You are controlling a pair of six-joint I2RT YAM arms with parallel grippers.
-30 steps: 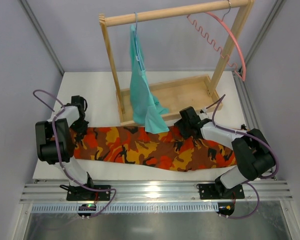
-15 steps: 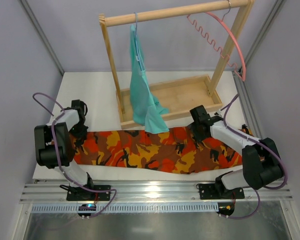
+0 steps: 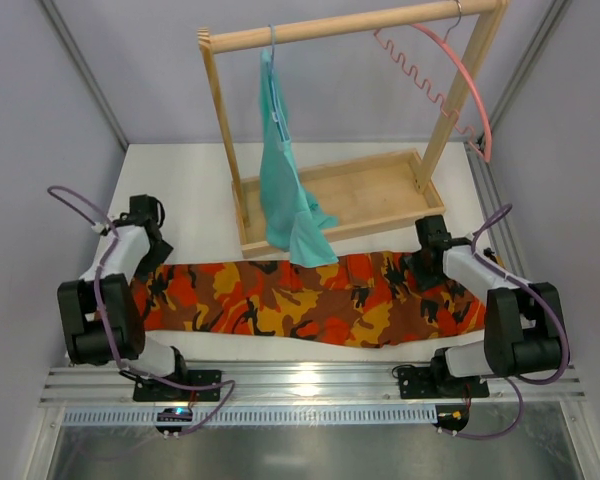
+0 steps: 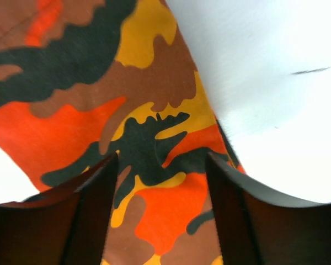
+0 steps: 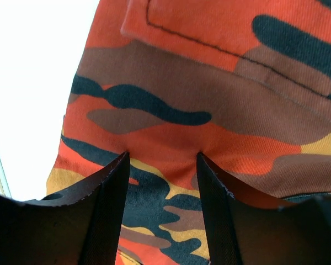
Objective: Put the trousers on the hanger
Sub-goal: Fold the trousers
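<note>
one pair of camouflage trousers (image 3: 300, 305) spread flat lengthwise on the white table (image 3: 190, 190), one pink hanger (image 3: 472, 77) hooked at the right end of one wooden rack (image 3: 225, 140), one teal garment (image 3: 285, 190) on a second, thin hanger (image 3: 271, 40), two grippers, left gripper (image 4: 160, 165) low over the trousers' left end, jaws apart and gripping nothing, right gripper (image 5: 161, 160) likewise over the right end

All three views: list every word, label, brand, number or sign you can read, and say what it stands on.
None: no readable text shows on the trousers, the hanger, the teal garment, the wooden rack or the table.
</note>
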